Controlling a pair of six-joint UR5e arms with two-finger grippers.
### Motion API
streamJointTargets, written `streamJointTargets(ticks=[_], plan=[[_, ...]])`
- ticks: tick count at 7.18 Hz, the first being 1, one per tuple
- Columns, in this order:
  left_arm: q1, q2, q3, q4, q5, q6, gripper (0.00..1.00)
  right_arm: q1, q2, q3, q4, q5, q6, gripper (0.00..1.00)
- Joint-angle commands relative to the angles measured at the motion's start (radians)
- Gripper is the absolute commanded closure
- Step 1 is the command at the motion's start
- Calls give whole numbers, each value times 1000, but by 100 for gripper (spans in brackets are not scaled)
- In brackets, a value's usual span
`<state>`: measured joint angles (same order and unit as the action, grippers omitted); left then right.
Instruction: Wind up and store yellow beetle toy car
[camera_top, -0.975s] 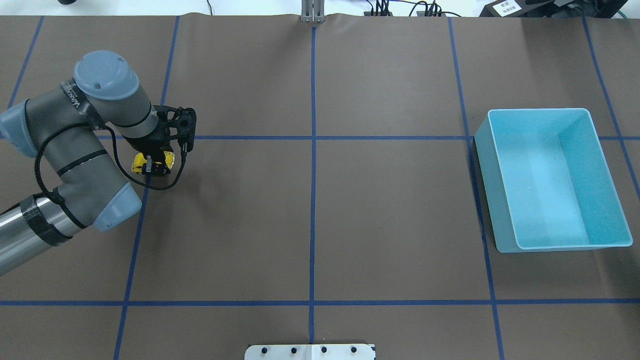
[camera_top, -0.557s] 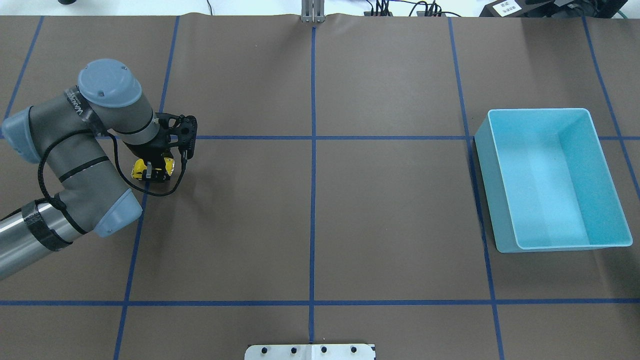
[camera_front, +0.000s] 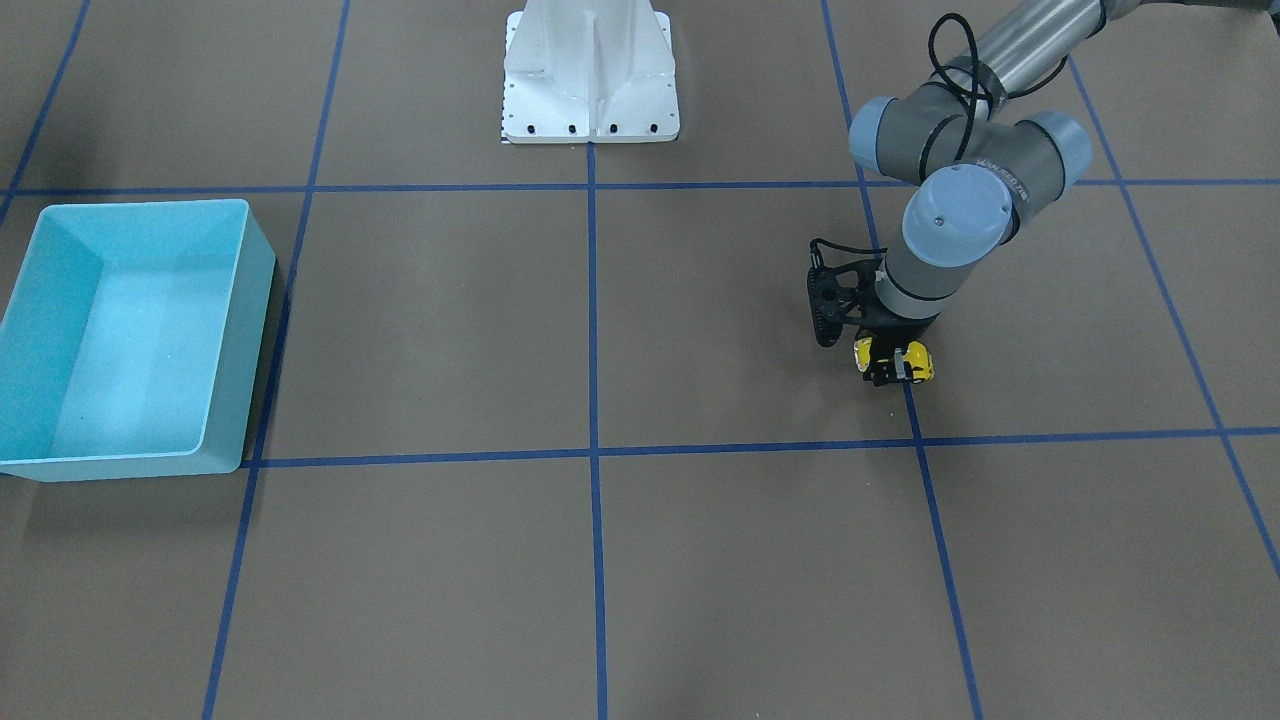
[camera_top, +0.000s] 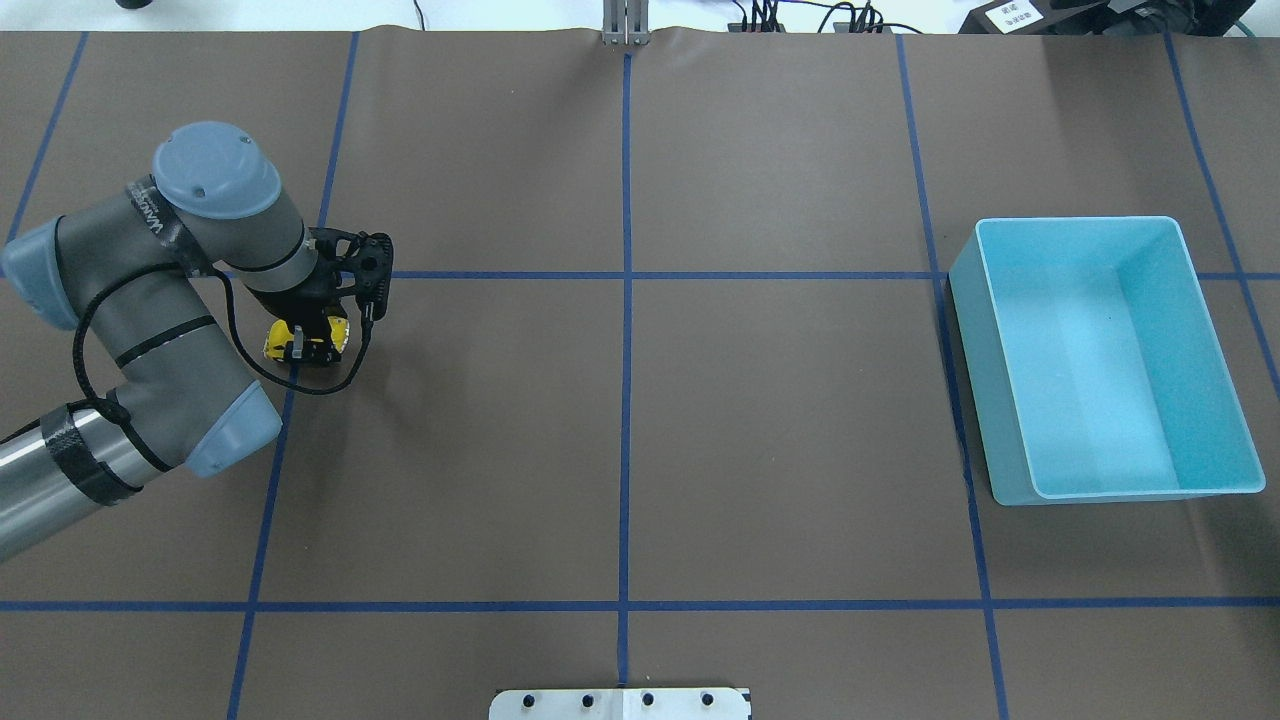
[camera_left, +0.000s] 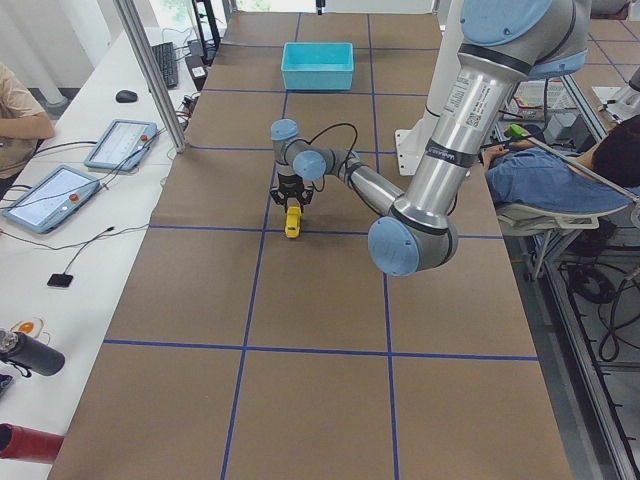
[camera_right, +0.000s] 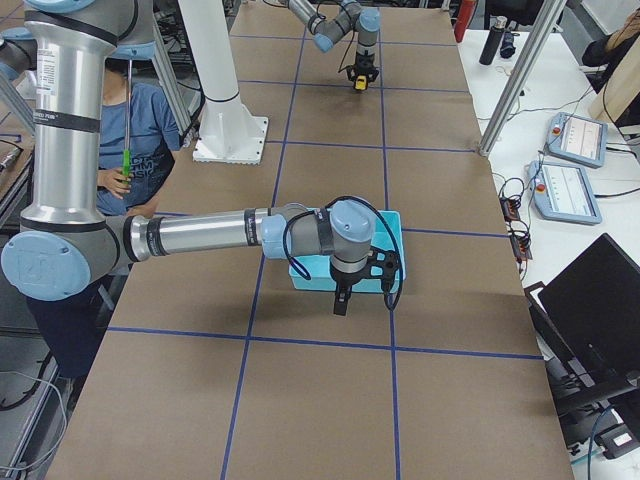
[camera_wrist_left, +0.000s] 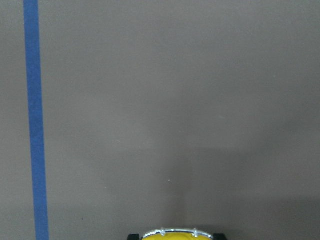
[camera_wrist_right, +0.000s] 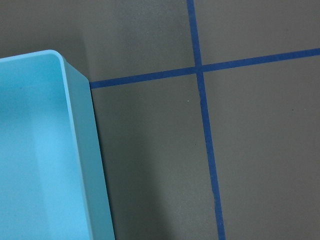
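Note:
The yellow beetle toy car (camera_top: 303, 341) sits low at the table's left side, close to a blue tape line. My left gripper (camera_top: 305, 345) is shut on it from above, its black fingers on both sides of the car (camera_front: 893, 363). The left wrist view shows only the car's yellow edge (camera_wrist_left: 175, 234) at the bottom, over brown paper. The near arm in the left side view holds the car (camera_left: 292, 222) down at the table. My right gripper (camera_right: 340, 300) hangs beside the light blue bin (camera_right: 396, 222); whether it is open or shut I cannot tell.
The light blue bin (camera_top: 965, 300) stands empty at the far right of the table, its corner (camera_wrist_right: 75, 150) showing in the right wrist view. Blue tape lines cross the brown cover. A white robot base (camera_front: 590, 70) stands at the middle edge. People sit beside the table's side.
The left arm's elbow and wrist shifted slightly, and the gripper with the car moved a little toward the robot's side. The grip stayed shut.

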<state>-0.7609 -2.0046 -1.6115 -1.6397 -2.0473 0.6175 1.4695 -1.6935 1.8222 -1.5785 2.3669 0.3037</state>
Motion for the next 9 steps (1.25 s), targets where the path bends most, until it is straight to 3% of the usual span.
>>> streamJointTargets(ticks=[1,9], plan=[[0,1,1,-2,-1,-2,100,0,0,0,0,0,0,0],[5,49,7,-69,-1,7,100,0,2,2,0,0,0,0]])
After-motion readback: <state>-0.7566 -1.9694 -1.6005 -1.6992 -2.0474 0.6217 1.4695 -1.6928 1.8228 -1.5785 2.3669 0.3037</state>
